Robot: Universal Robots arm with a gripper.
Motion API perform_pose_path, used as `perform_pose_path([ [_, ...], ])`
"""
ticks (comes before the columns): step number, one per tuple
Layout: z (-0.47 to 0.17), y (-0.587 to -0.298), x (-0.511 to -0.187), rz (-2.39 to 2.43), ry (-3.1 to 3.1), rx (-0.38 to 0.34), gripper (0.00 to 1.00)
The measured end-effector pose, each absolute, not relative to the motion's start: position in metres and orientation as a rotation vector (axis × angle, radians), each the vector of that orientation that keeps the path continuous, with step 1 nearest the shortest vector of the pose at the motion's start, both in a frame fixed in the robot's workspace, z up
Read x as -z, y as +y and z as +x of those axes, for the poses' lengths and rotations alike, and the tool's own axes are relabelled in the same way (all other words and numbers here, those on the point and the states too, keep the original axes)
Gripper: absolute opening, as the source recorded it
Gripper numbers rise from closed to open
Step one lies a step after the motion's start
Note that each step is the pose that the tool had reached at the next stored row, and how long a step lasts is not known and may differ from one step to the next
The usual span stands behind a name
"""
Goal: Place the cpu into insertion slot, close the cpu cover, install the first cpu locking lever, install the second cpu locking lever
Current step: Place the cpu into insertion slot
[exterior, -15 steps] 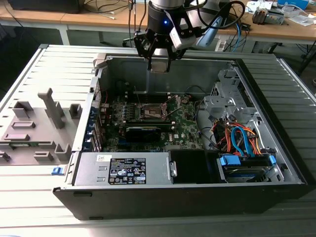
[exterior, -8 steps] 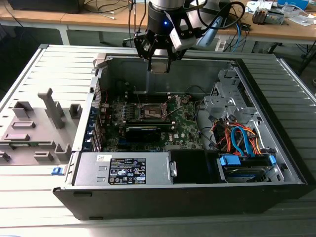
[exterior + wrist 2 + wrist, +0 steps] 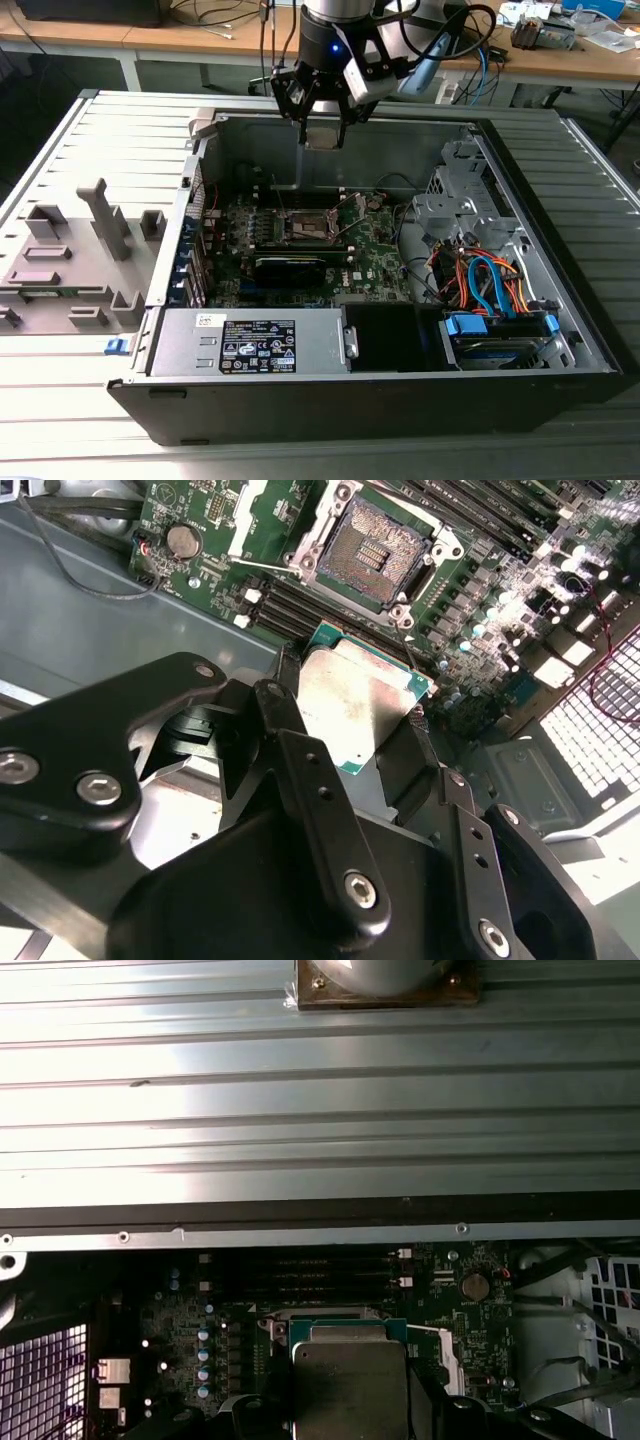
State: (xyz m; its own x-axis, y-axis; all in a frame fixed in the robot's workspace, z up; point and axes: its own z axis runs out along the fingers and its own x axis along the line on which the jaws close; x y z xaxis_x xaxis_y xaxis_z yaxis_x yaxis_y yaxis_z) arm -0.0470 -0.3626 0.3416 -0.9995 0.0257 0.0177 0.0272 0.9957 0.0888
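My gripper (image 3: 322,120) hangs above the back wall of the open computer case (image 3: 560,270), shut on the cpu (image 3: 322,137). The cpu (image 3: 360,705) is a flat silver square with a green edge, pinched between two black fingers (image 3: 275,715). The insertion slot (image 3: 375,550) lies uncovered on the green motherboard beyond it, dark brown inside a silver border. The cpu cover (image 3: 262,520) stands swung open at one side of the slot. In the first wrist view the cpu (image 3: 350,1380) hangs in front of the motherboard and hides most of the slot. In the exterior view the slot (image 3: 310,228) sits well below the gripper.
A grey power supply box (image 3: 250,345) fills the case's near side. A drive with blue and orange cables (image 3: 495,320) sits at the exterior view's right. A long black card (image 3: 290,268) lies just in front of the slot. Grey part holders (image 3: 70,260) stand outside the case.
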Motion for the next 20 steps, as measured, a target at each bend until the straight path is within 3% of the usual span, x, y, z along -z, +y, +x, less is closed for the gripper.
perform_pose_path([
  [20,-0.047,-0.3678,-0.3338,-0.041,-3.122,0.139,0.55],
])
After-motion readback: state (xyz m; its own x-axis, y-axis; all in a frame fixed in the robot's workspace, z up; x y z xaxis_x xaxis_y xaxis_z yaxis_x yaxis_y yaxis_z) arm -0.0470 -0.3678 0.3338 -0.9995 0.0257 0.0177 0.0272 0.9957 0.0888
